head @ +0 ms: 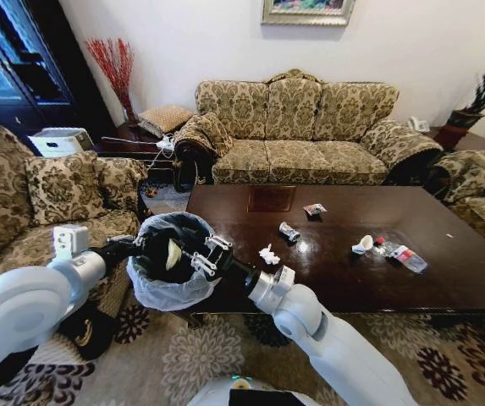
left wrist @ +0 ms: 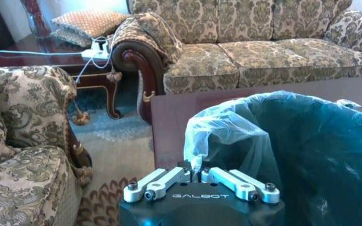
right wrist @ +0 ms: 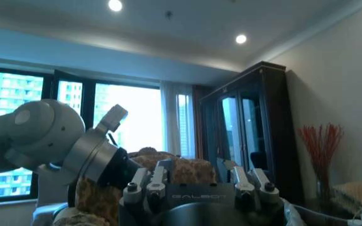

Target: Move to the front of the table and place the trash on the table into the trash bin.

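Trash [head: 268, 255], five pieces on table [head: 462, 279], one bin [head: 171, 290]

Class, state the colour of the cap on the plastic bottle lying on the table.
Red; the bottle shows best in the head view.

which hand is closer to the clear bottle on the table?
Right. The right hand is over the trash bin at the table's left end; the left hand is at the bin's far rim, farther from the bottle.
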